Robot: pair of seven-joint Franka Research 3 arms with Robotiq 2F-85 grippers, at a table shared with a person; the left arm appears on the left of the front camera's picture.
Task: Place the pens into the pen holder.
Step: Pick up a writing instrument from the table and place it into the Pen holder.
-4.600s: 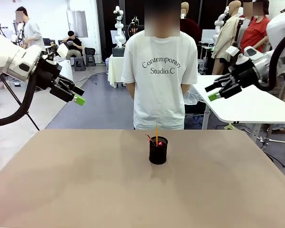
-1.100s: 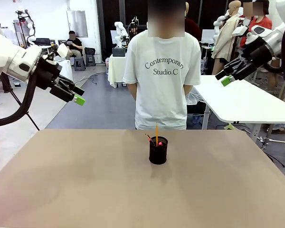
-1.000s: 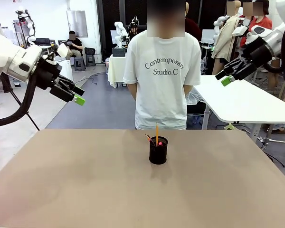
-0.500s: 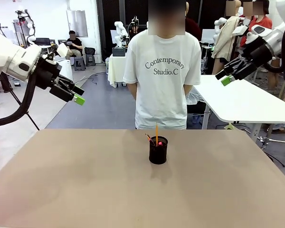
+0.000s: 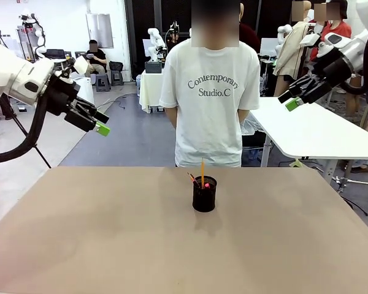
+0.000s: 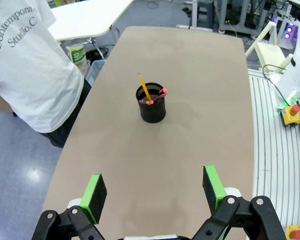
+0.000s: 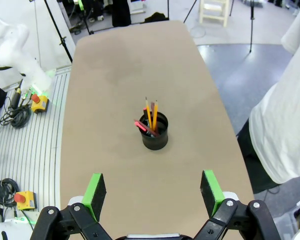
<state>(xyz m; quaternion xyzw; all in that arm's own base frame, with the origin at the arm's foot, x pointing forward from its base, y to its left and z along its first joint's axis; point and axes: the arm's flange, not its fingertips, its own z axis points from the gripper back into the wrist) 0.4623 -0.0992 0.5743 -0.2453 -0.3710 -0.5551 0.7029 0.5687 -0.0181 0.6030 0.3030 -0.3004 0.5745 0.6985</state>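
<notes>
I am holding both of my arms raised high and pulled back to either side of the desk (image 5: 80,245), which suggests my part of the work is over. Nearest to me, my left hand (image 6: 152,187) is hovering well above the desk's near edge with its two green-padded fingers spread wide and nothing between them. My right hand (image 7: 152,187) is doing the same on the other side, fingers spread apart and carrying nothing. Seen from the front, my left hand (image 5: 98,124) is hanging out beyond the desk's left side and my right hand (image 5: 291,101) is lifted over toward the far right, both well apart from everything on the desk.

Farther out, near the middle of the desk and toward its far edge, the pen holder (image 5: 204,195) is standing upright, a small black cup. All the pens are standing inside it, leaning against its rim because they are taller than the cup: the two yellow-orange pencils are rising highest, the brownish-red pen (image 5: 192,178) is tilting to the left, and the dark pen with red ends (image 5: 205,184) is just poking above the rim. I judge the task complete.

Beyond the desk, a person in a white T-shirt (image 5: 211,104) is standing at the far side, facing me, arms down with hands behind the back, not reaching in.
</notes>
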